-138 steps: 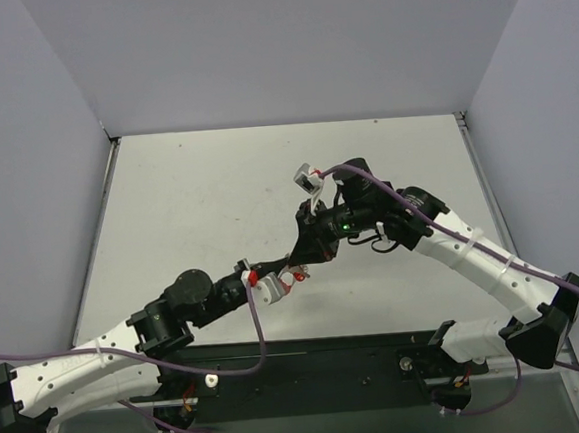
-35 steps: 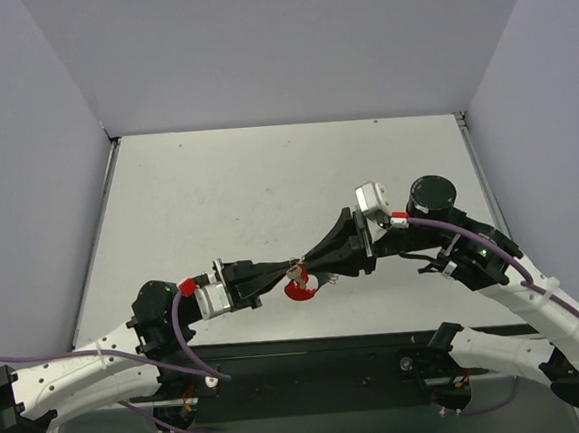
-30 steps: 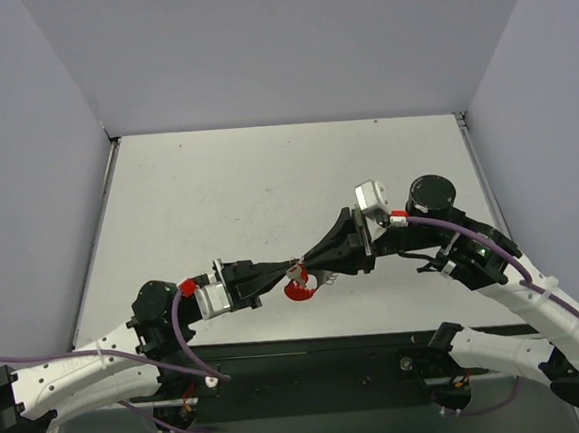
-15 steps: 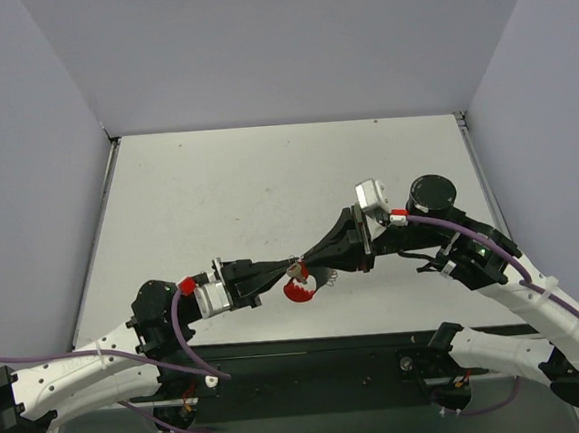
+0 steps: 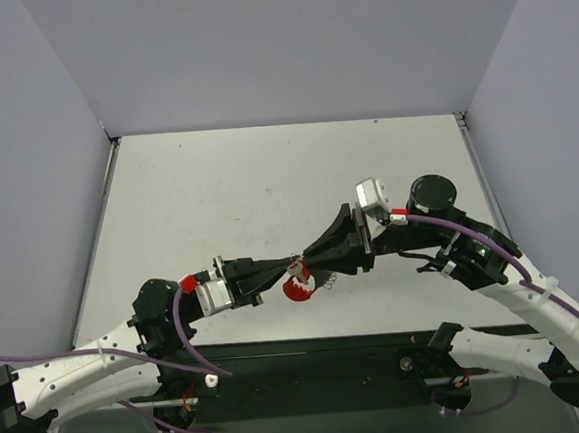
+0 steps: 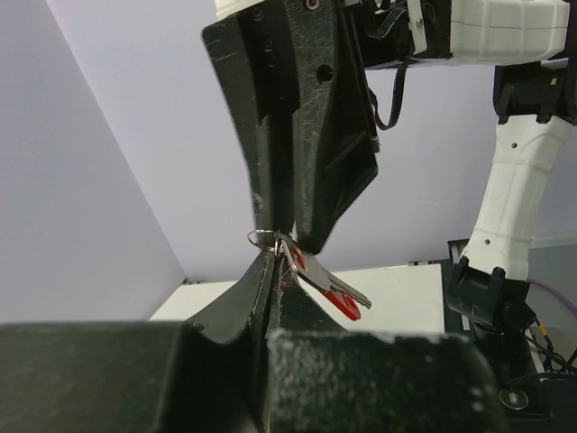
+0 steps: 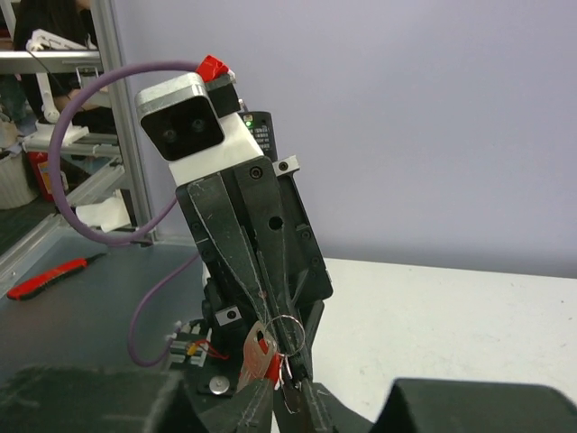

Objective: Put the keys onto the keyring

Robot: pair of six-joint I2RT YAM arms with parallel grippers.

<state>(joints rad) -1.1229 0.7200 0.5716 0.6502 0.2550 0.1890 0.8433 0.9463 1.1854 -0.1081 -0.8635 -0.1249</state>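
left claw pinched closed, right claw slightly open, tips meeting at a wire ring (image 6: 260, 236); key (image 6: 329, 289) dangling.

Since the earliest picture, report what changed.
The right end effector turned to point leftward and the left end effector reached rightward, so they meet tip to tip at the thin silver ring carrying the small red-headed silver key. Over the last second, both barely moved.

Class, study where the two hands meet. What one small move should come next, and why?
Probably nudge the right hand slightly toward the left hand, the left held shut and the right slightly open, to work the key onto the keyring. Their fingertips meet, only the left jaws closed, with the keyring at the tips and the key dangling just below; whether it is threaded cannot be seen.
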